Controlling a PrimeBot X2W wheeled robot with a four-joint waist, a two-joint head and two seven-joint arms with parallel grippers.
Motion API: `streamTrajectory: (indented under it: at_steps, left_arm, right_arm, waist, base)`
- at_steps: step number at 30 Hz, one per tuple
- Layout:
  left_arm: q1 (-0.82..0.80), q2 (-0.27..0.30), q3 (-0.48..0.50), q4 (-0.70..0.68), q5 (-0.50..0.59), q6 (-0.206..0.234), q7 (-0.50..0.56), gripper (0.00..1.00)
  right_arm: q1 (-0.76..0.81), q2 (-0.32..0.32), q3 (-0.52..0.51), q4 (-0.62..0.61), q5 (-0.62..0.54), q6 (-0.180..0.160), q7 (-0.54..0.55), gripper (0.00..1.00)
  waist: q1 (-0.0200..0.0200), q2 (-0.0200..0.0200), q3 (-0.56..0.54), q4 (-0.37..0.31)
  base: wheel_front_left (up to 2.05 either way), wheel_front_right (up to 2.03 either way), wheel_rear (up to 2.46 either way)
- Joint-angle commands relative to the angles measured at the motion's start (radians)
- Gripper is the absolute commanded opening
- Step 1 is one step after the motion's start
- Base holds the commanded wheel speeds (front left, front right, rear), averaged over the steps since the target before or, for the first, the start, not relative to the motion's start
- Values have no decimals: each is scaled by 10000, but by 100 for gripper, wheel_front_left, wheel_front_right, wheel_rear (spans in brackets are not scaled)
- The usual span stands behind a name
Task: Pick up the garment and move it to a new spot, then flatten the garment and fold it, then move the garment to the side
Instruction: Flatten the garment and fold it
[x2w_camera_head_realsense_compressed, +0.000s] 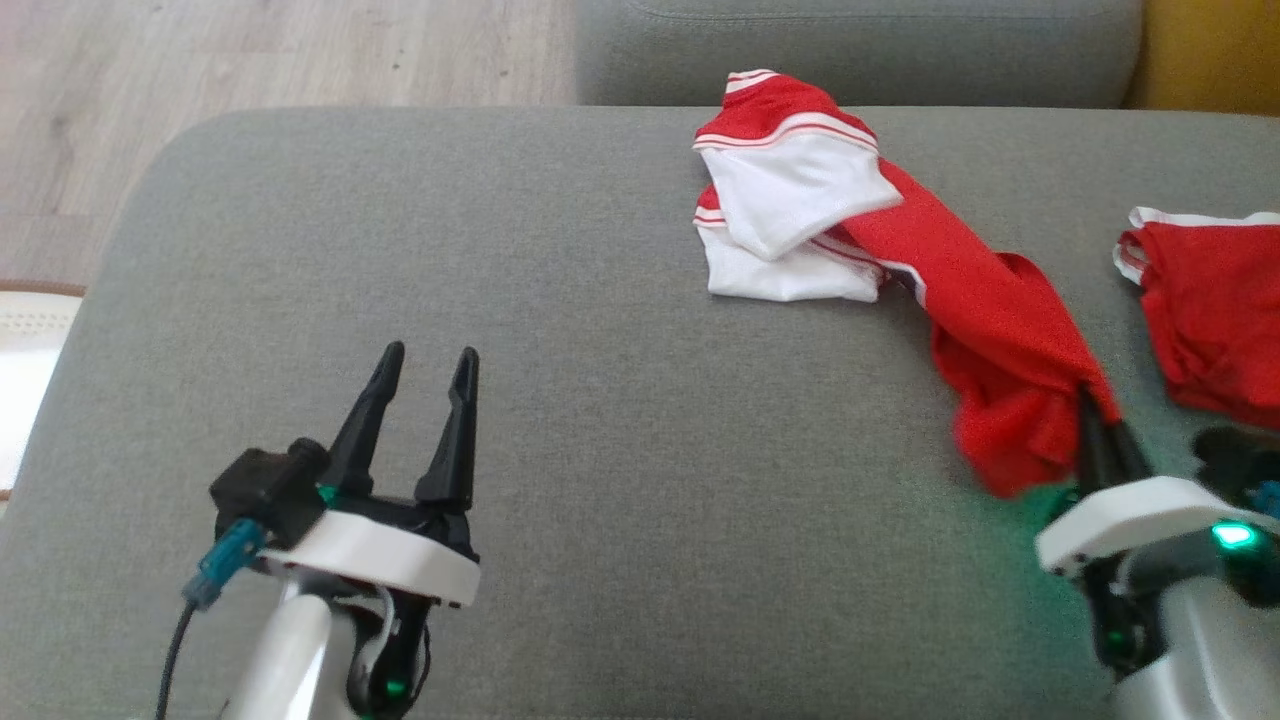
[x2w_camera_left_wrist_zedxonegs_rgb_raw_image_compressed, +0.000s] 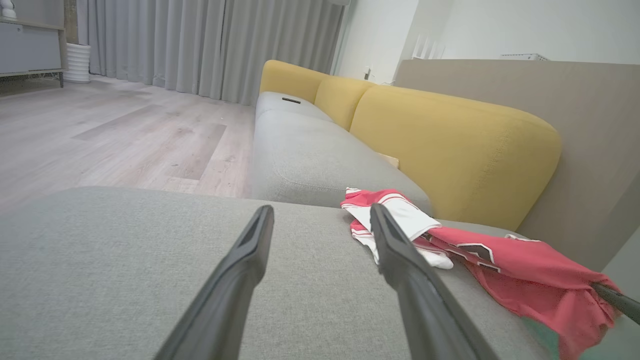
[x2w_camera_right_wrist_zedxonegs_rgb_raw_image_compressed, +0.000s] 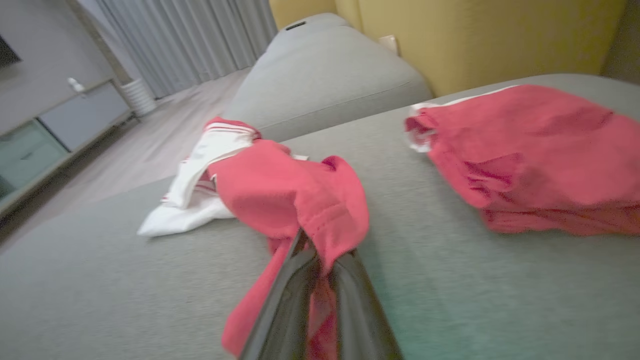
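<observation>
Garment (x2w_camera_head_realsense_compressed: 1000, 330) pinched tight between the right fingers (x2w_camera_head_realsense_compressed: 1100, 445).

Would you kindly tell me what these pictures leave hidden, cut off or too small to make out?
Head view: the right gripper has its tips buried in cloth of the red-and-white jersey.
Head view: the second red garment is cut off by the right edge.
Left wrist view: the jersey's print is creased, unreadable.
Left wrist view: the dark object on the far cushion is too small to identify.
</observation>
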Motion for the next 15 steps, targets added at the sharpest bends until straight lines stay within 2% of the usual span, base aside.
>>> streamTrajectory:
  at_steps: [1,4,9,15]
  left_arm:
    - [-300,37,171,-246,2,-60,-51,100]
    - [-357,47,86,-185,-30,-60,-51,100]
    - [-400,53,61,-159,-56,-60,-51,100]
    - [-405,51,146,-336,-85,-61,-51,100]
  right_arm:
    - [-337,-41,-318,-276,-482,-9,183,100]
    - [-364,117,-682,-392,-976,-9,271,100]
    - [-308,229,-483,-1000,-1638,-9,-165,100]
    - [30,283,1015,-2285,-1333,-9,-967,100]
  waist:
    - [0,-1,17,-62]
    - [0,-1,49,-85]
    - [0,-1,54,-91]
    - [0,-1,-12,0]
  base:
    - [0,0,0]
    - [0,0,0]
    - [0,0,0]
    - [0,0,0]
